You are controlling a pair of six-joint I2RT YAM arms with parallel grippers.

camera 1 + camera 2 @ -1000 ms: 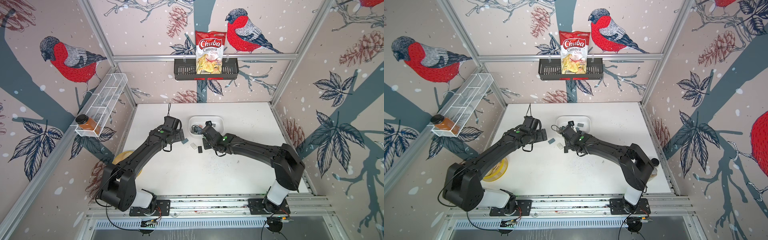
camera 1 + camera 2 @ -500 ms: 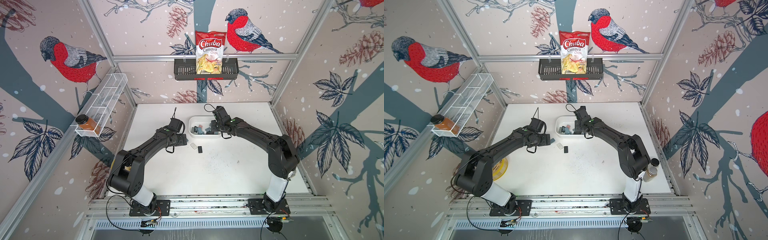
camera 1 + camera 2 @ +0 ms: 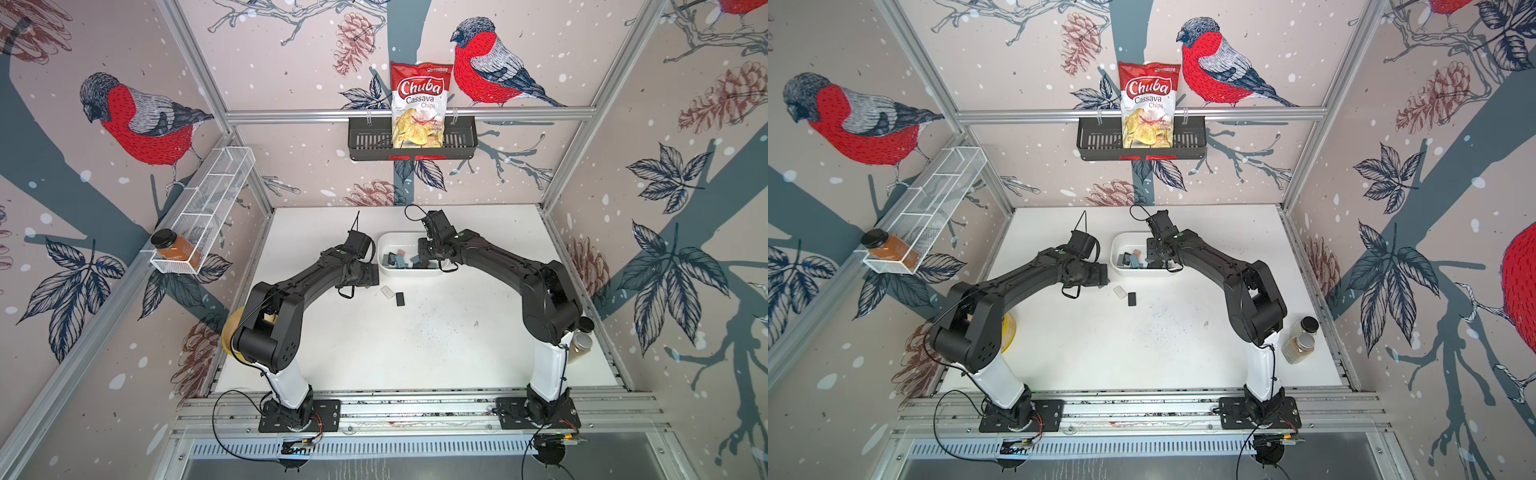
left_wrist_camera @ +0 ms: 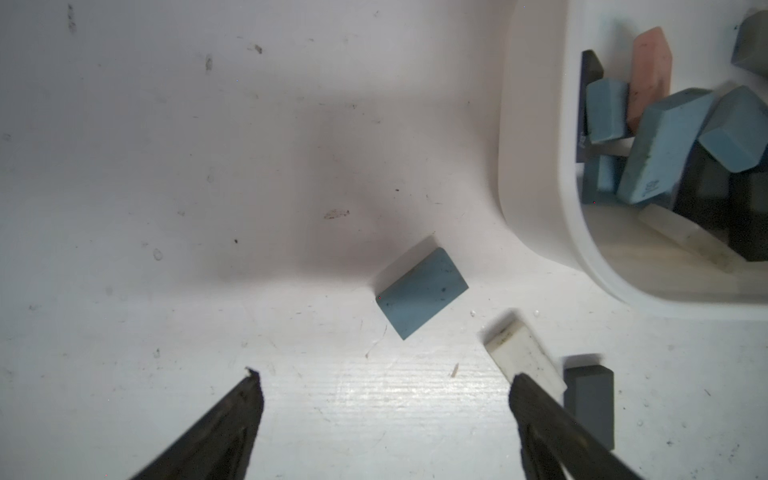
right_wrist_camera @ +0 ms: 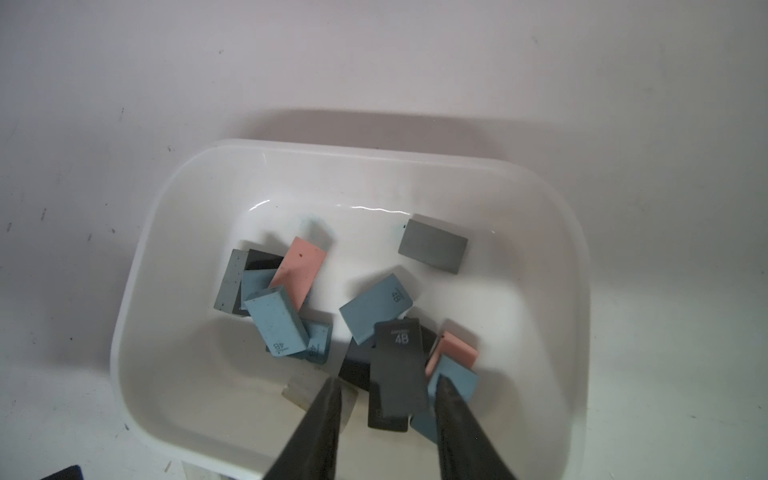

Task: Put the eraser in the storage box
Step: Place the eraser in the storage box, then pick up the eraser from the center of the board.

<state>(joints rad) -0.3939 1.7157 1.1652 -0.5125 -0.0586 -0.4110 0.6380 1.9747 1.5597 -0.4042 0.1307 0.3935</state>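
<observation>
The storage box is a shallow white tub at the back middle of the table, holding several blue, pink and grey erasers. My right gripper hangs above it, open. A dark grey eraser marked 4B lies loose on the pile below its fingers. My left gripper is open, low over the table left of the box. A blue eraser lies just ahead of it. A white eraser and a dark one lie by one finger.
A black slotted basket on the back wall holds a chips bag. A white wire rack on the left wall holds an amber jar. Two spice jars stand by the right arm's base. A yellow object sits behind the left arm.
My right arm swung from near the loose erasers to over the box, and its jaws have parted, leaving the dark grey eraser on the pile. The left arm settled lower beside the box.
</observation>
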